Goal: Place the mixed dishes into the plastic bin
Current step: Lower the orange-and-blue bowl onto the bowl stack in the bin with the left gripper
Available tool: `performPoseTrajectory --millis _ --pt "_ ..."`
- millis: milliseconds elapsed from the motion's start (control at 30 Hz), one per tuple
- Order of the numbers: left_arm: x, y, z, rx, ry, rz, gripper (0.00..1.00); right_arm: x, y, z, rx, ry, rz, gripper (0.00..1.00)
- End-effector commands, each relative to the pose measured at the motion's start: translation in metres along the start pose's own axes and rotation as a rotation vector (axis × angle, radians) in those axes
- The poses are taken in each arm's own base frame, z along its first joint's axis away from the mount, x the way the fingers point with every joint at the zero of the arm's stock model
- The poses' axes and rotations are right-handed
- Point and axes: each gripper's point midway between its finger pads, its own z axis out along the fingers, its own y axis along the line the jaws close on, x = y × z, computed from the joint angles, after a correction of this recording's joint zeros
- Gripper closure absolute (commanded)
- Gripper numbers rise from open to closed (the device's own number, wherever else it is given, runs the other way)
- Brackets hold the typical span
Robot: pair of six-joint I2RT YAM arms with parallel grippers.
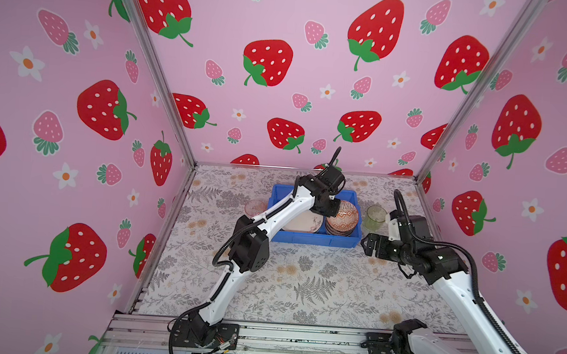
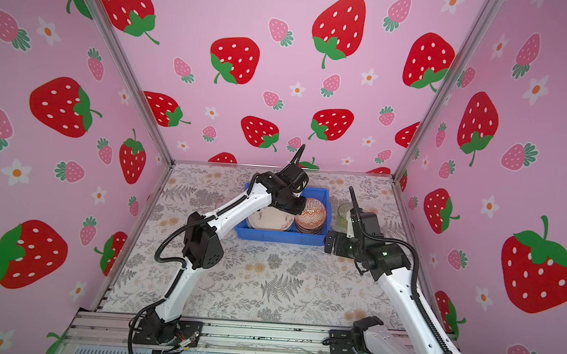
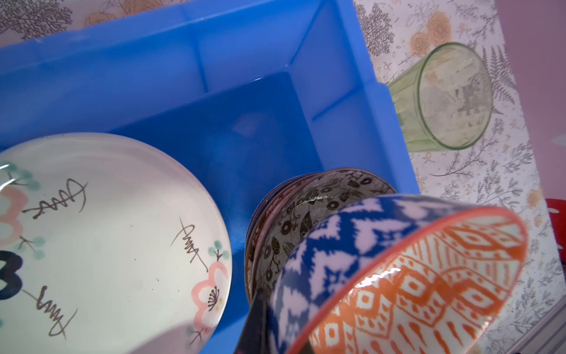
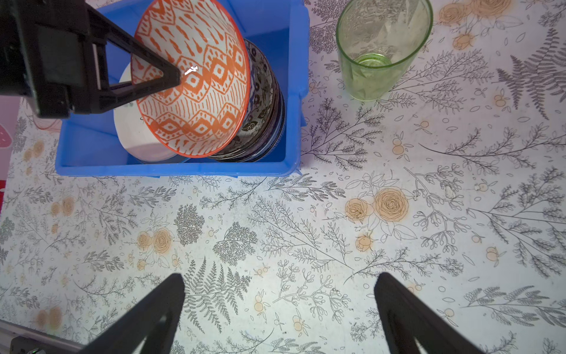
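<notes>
In both top views a bright blue plastic bin (image 1: 308,239) sits on a floral tablecloth (image 1: 302,281). The left gripper (image 1: 336,207) reaches over the bin's right half, clamped on the rim of an orange-patterned bowl (image 1: 347,212). It holds the bowl tilted just above a nested stack of bowls (image 1: 340,230) inside the bin. In the bin's left half lies a cream plate (image 1: 306,222); whether other plates lie under it cannot be told. A pink tumbler (image 1: 255,207) stands on the cloth just left of the bin, and a green tumbler (image 1: 375,217) just right of it. The right gripper (image 1: 370,246) hangs near the bin's front right corner, jaws spread wide and empty. The left wrist view shows the held bowl close up, blue and white outside, orange inside. It sits over a black-and-white bowl (image 3: 309,208) that tops the stack, with the cream plate and its black "3" beside them in the bin. The right wrist view shows one black finger of the left gripper pressed inside the orange bowl, the other hidden behind it. It also shows this arm's own two fingers far apart over bare cloth in front of the bin. The task looks mostly done: the plate and most bowls are in. What seems left is setting this bowl down and bringing in the two tumblers.
</notes>
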Motion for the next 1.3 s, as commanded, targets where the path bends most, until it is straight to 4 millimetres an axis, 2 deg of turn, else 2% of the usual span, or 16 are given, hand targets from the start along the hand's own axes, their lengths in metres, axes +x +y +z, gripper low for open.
performPoseTrajectory --millis 0,267,300,333,767,900,1000,1167,1267 --pt "-0.020 -0.011 -0.016 0.032 -0.071 0.022 1.00 0.002 -0.003 0.005 0.005 0.009 -0.008 0.01" --pt "-0.021 -0.011 -0.012 0.042 -0.070 0.018 0.95 0.002 -0.004 0.011 0.002 0.022 -0.011 0.01" --pt "-0.020 -0.011 -0.011 0.042 -0.068 0.019 0.90 0.002 -0.004 0.012 0.001 0.023 -0.011 0.01" --pt "-0.020 -0.011 -0.011 0.042 -0.068 0.017 0.89 0.003 -0.004 0.013 0.001 0.025 -0.010 0.01" --pt "-0.017 -0.013 -0.004 0.058 -0.051 0.006 0.79 0.005 -0.006 0.013 0.000 0.025 -0.002 0.01" --pt "-0.021 -0.016 -0.012 0.066 -0.066 0.009 0.68 0.003 -0.006 0.012 -0.001 0.024 -0.004 0.01" --pt "-0.022 -0.023 -0.021 0.102 -0.064 0.006 0.56 0.001 -0.006 0.010 -0.001 0.016 -0.004 0.01" --pt "-0.026 -0.028 -0.046 0.118 -0.091 0.009 0.33 0.002 -0.006 0.009 -0.004 0.013 -0.004 0.01" --pt "-0.028 -0.029 -0.063 0.119 -0.114 0.013 0.24 0.000 -0.005 0.008 -0.006 0.009 -0.004 0.01"
